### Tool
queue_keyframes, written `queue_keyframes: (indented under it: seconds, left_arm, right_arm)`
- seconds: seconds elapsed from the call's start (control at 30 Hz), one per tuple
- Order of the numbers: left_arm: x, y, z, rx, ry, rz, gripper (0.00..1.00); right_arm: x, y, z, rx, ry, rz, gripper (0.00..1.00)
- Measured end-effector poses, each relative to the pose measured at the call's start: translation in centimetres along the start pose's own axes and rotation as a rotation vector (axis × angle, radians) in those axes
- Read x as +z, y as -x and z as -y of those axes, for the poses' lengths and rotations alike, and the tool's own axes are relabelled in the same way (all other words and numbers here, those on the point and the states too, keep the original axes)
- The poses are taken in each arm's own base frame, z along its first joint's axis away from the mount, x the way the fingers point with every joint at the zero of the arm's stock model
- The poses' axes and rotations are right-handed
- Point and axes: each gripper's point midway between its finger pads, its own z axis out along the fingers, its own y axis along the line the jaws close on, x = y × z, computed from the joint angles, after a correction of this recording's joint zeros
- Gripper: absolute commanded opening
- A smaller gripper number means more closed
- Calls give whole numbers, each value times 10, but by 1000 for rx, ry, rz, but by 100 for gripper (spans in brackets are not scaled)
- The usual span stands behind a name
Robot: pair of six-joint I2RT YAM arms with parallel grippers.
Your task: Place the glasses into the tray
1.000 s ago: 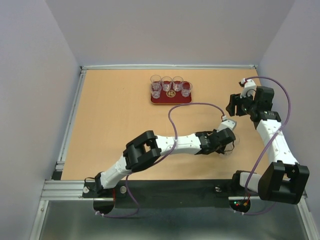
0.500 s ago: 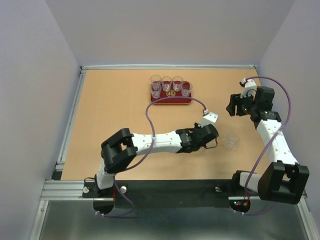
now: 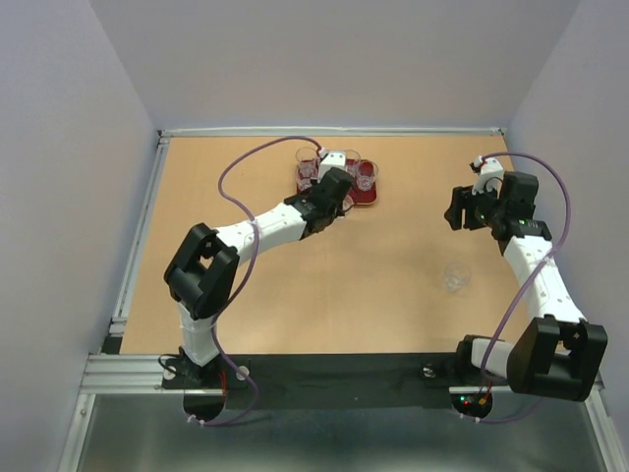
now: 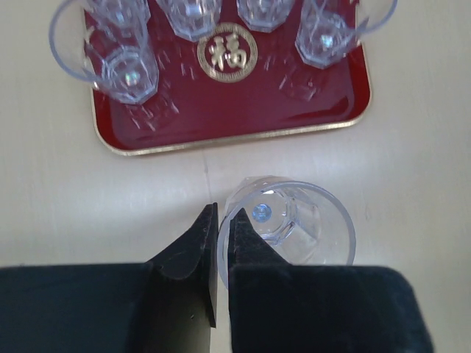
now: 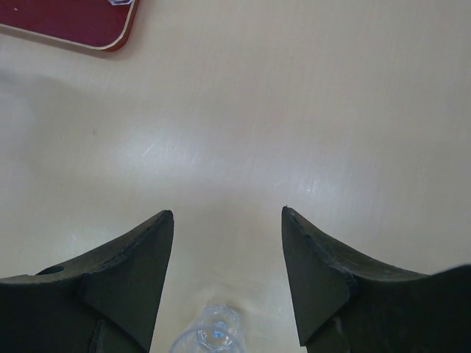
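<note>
In the dark-red tray (image 4: 243, 103), across the top of the left wrist view: five clear tumblers (image 4: 121, 70), all upright. Two at the upper left, two at top centre, one at the upper right, grouped around the gold emblem (image 4: 227, 52).

Just below the tray's gold-edged near rim in that view, and outside it: a sixth tumbler (image 4: 294, 224). Grasped at the rim, its glass wall pinched between the nearly closed fingers of the left gripper (image 4: 218, 213). Cannot tell whether its base touches the wooden table (image 3: 246, 285).

Low and right of centre in the overhead view, well apart from the tray: a seventh tumbler (image 3: 455, 278), alone on the table. Seen again at the bottom edge of the right wrist view, below the right gripper (image 5: 227, 212), spread wide and holding nothing.

A second ago, left gripper at the lower right of the overhead view, beside that lone tumbler; now up at the tray in the upper middle, sixth tumbler carried along. Lone tumbler and right arm unmoved. Still five in the tray.

Short, cylindrical, fully transparent, with thick faceted bases and pale glints on the red beneath.
</note>
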Motion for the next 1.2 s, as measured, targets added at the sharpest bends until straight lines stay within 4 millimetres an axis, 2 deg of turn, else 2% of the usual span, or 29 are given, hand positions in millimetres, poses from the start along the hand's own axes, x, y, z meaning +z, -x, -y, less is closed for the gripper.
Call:
queue_keyframes:
  seconds: [0.07,0.17,0.37,0.53,0.7,0.83,1.2]
  left_arm:
    - [12,21,-5,-14,12,34,0]
    - [27,40,-11,-14,29,60,0]
    - [66,59,-28,11,83,68,0]
    - [87,60,-42,40,118,49,0]
    - [98,62,-43,64,127,39,0]
    - [103,63,-40,71,123,39,0]
    - [114,46,-41,100,129,-7,1]
  right_arm:
    - [0,0,0,2,0,0,66]
    - [1,0,0,2,-1,3,66]
    - [1,0,0,3,0,3,66]
    - [1,0,0,5,0,3,66]
    - [1,0,0,5,0,3,66]
    - [1,1,0,5,0,3,66]
    - [1,1,0,5,0,3,66]
